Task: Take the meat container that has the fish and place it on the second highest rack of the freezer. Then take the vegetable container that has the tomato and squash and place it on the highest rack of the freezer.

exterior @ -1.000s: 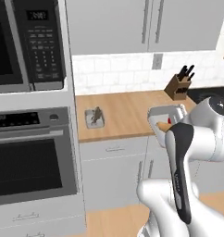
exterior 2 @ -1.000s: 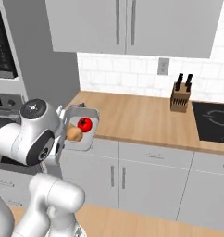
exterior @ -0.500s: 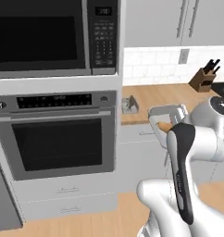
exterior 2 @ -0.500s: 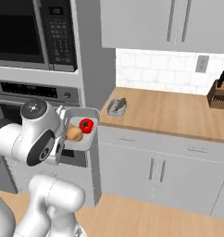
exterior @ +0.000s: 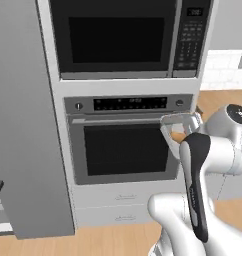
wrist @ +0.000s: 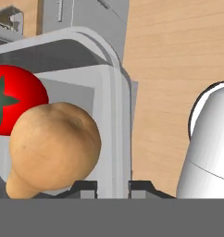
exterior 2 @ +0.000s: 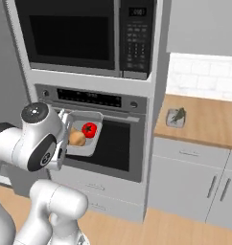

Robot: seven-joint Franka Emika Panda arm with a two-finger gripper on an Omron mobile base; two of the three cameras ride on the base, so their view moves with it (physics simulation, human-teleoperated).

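Up close in the hand view, the gripper [wrist: 113, 185] is clamped on the rim of the vegetable container [wrist: 115, 115], one finger each side of the tray wall. Inside sit the squash [wrist: 51, 148], nearest the fingers, and the tomato [wrist: 14, 99] just behind it, the two touching.

From the right base view the tray [exterior 2: 84, 135] is held up off any surface in front of the wall oven [exterior 2: 106, 143], with the tomato [exterior 2: 89, 129] and squash [exterior 2: 77, 139] side by side in it.

Further back, the meat container [exterior 2: 175, 117] with the fish [exterior 2: 178, 114] sits on the wooden counter [exterior 2: 204, 122] right of the oven column.

Above the oven is a microwave [exterior 2: 84, 36]. Both have lit displays and button panels, but the writing is too small to read.
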